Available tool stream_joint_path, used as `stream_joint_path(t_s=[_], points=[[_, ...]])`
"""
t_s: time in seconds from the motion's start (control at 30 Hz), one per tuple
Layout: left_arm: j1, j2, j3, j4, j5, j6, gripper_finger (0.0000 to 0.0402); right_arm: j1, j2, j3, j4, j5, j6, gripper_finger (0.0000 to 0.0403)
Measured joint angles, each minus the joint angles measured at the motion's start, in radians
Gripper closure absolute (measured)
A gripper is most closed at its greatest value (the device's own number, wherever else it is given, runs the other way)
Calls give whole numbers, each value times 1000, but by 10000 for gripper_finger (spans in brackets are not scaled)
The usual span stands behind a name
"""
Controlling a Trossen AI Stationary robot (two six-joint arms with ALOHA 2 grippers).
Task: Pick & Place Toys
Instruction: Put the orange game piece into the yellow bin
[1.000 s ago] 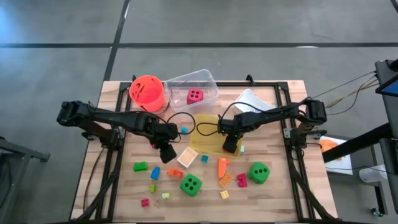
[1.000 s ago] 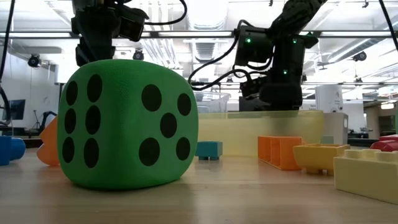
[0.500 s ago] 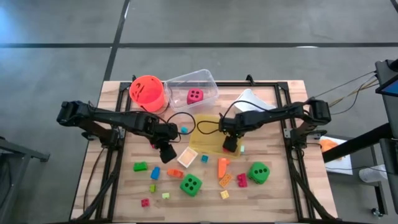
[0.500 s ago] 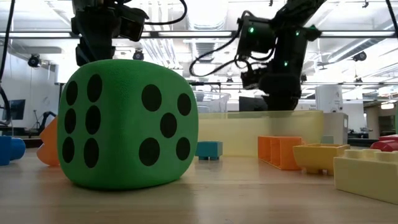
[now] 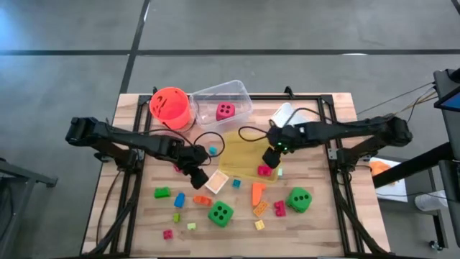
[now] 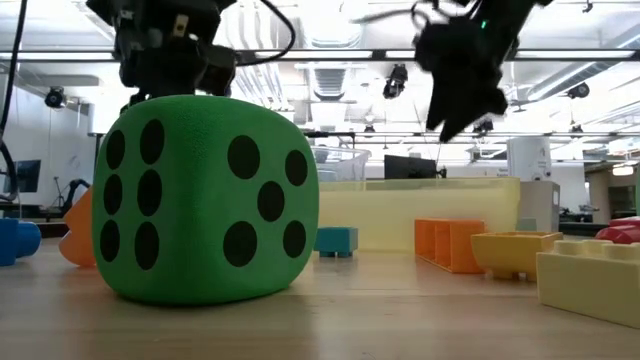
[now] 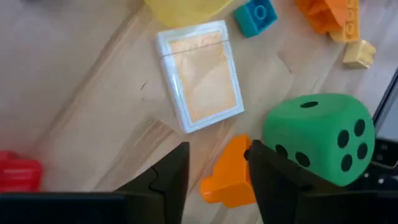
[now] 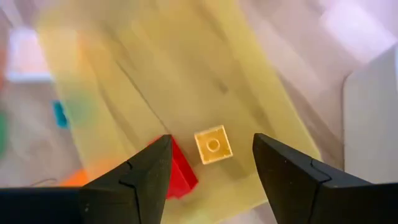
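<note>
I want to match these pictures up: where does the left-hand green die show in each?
High view: green die, lower centre.
Low view: green die, filling the left.
Left wrist view: green die, right side.
Right wrist view: green die, a blurred sliver at the left edge.
Shared landmark: orange block beside it.

Wooden table (image 5: 144, 216): yellow tray (image 5: 241, 155) under right gripper (image 5: 272, 158); orange-faced card (image 7: 200, 82), green die (image 7: 320, 137) near left gripper (image 7: 214, 180)

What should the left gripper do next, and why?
Probably lower and close. The left gripper hangs open over the orange block, which sits between its fingers beside the green die, not yet gripped.
</note>
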Motion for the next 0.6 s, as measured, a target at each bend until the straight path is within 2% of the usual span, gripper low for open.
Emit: stream_joint_path(t_s=[0.2,0.37,0.5,0.6], points=[[1,1,-27,12,74,-5,166,85,-102,0,5,53,92,182],[-31,0,-13,6,175,114,131,157,-119,0,6,105,143,182],[-119,0,-7,4,161,267,126,190,-101,0,5,114,166,181],[-204,0,-16,1,55,381,126,207,-79,0,6,114,182,181]])
